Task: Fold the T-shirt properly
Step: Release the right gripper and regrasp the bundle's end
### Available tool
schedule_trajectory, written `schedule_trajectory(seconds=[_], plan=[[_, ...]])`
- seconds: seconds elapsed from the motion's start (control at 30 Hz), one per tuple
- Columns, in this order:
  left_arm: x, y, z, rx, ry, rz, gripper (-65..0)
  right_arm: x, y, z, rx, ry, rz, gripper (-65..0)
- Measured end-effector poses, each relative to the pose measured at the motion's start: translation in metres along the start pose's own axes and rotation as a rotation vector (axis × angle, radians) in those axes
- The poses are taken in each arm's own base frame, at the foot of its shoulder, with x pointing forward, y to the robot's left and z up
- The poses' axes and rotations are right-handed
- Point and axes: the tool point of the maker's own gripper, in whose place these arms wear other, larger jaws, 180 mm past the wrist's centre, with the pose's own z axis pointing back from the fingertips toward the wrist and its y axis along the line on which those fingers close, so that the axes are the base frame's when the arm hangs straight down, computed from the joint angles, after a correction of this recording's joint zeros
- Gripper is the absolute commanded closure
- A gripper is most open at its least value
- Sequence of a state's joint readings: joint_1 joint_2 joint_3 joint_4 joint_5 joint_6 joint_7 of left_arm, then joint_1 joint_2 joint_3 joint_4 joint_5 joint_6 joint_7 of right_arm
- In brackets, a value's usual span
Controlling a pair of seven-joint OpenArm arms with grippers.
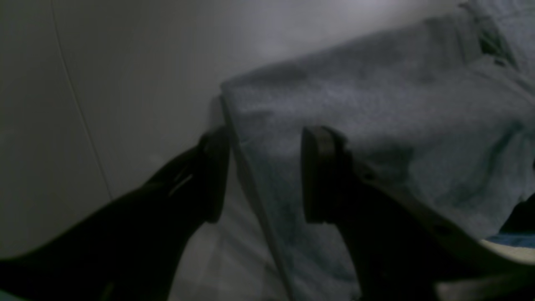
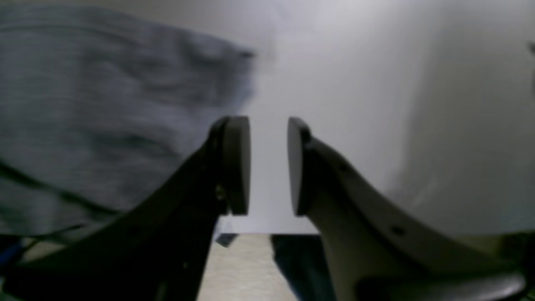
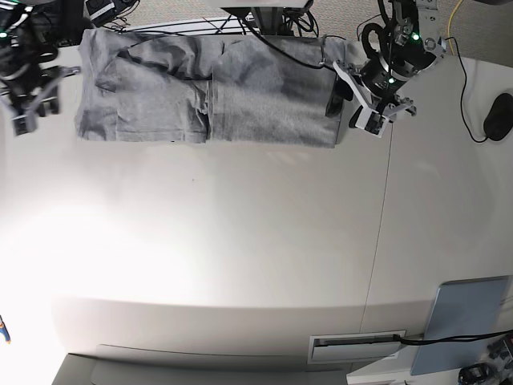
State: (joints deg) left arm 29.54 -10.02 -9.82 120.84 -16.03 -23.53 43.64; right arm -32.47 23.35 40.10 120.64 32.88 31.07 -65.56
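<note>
Shirt spread in a wide band along the table's far edge, partly folded. Left gripper open, straddling the shirt's side hem at the far right. Right gripper open, empty, just off the far-left end. Probably mid-fold; next, pinching the hem cleanly without bunching.

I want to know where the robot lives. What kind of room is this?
Probably a robot lab or office workspace: a big white table with a grey T-shirt spread on it, a computer mouse with its cable, and carpet beyond the table.
</note>
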Motion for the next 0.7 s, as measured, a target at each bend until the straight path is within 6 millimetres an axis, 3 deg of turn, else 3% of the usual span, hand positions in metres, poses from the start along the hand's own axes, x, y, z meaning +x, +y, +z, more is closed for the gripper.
schedule_trajectory(seconds=[0.1, 0.17, 0.23, 0.4, 0.7], plan=[[0.0, -0.004, 0.0, -0.021, 0.0, -0.02, -27.0, -0.022, -0.01, -0.003, -0.009, 0.08, 0.02, -33.2], [0.0, -0.004, 0.0, -0.025, 0.0, -0.024, -27.0, -0.041, -0.016, -0.008, -0.005, 0.139, -0.014, -39.3], [0.0, -0.005, 0.0, -0.026, -0.001, -0.024, -27.0, -0.054, -0.014, -0.016, 0.038, 0.155, -0.102, -39.6], [0.0, -0.004, 0.0, -0.025, 0.0, -0.025, -27.0, -0.087, 0.017, -0.031, 0.275, 0.235, -0.353, -39.6], [0.0, -0.005, 0.0, -0.026, -0.001, -0.024, -27.0, -0.095, 0.037, -0.06, 0.427, 0.208, -0.474, -39.5]])
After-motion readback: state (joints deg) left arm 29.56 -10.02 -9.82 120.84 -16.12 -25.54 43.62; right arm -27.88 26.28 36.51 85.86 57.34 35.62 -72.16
